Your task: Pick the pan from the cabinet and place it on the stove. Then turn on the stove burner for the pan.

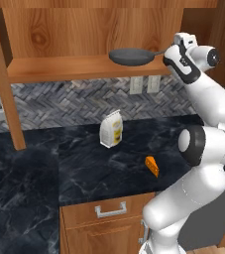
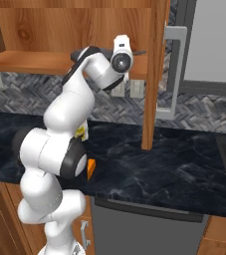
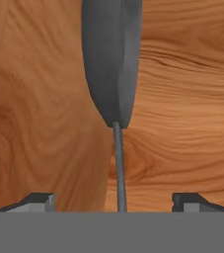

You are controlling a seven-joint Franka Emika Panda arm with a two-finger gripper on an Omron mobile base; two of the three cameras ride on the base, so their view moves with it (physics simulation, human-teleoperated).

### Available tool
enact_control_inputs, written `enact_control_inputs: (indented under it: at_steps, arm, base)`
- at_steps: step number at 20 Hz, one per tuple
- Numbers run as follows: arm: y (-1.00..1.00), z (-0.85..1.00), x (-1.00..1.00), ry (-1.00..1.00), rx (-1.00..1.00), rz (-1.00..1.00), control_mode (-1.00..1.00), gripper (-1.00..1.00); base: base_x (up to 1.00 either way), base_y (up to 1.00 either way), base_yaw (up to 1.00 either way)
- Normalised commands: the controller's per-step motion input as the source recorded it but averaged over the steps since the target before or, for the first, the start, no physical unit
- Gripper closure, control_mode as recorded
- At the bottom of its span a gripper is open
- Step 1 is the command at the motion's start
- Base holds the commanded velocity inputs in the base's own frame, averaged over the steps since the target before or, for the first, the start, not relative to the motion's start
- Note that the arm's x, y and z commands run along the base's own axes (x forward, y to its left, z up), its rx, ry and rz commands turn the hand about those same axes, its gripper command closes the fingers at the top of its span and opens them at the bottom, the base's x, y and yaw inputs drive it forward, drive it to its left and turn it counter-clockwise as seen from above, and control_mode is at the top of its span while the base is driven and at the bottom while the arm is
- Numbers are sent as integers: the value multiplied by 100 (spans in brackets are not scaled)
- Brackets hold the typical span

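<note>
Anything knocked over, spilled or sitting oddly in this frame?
Nothing stands out. The pan sits flat on the cabinet shelf, handle toward the open gripper. On the counter, the white bag stands upright and the orange wedge lies beside it, nothing spilled.

No legible txt; bag (image 1: 111, 128) label unreadable.

arm: glossy white rounded robot arm (image 1: 203, 149) with thick tube links | joints: dark grey rings and round caps | hand: white boxy block | two small dark finger tips (image 3: 40, 200), flat-ended
</note>
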Motion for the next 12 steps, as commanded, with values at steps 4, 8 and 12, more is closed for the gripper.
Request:
enact_control_inputs:
  at_steps: [4, 8, 12]
  arm:
    - [-7, -13, 40, 0, -5, 0, -100, -100]
    - [-8, 1, 9, -3, -4, 0, -100, -100]
    - [-2, 1, 0, -7, -4, 0, -100, -100]
  base:
    - [0, 0, 0]
    - [0, 0, 0]
    - [0, 0, 0]
